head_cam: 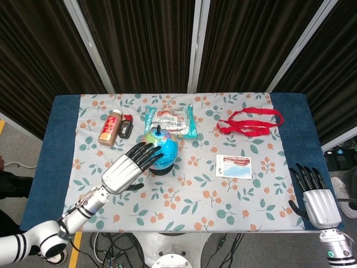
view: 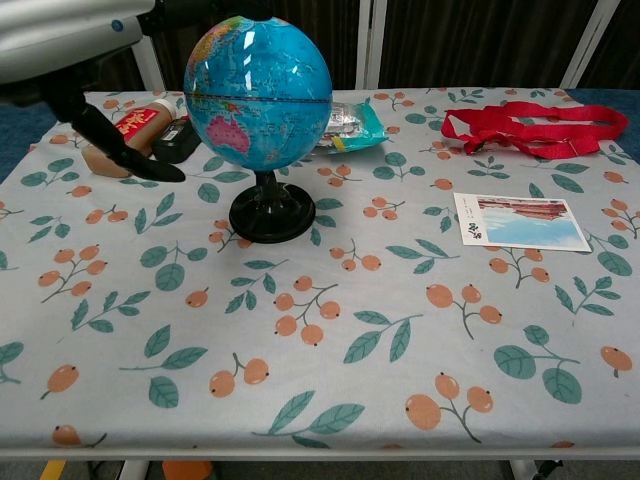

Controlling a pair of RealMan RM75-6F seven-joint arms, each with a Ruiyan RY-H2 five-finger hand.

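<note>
Head view is showing my left robot hand (head_cam: 129, 166) hovering with fingers spread, holding nothing, just beside the globe (head_cam: 159, 148) standing mid-tabletop (head_cam: 262, 190). I am judging the globe light, smooth, top-heavy; gripping the sphere's sides seems safest.

Taking the postcard (head_cam: 234, 166) as landmark: a red strap (head_cam: 250, 122) lies in loops behind it, toward the far edge of the flowered tablecloth (head_cam: 189, 206). Far to the postcard's left and further back lies a brown bottle with a white cap (head_cam: 110, 127), with a small black thing (head_cam: 125, 128) just beside it on the postcard's side. Between these and the strap, a teal snack packet (head_cam: 170, 120) lies flat.
</note>
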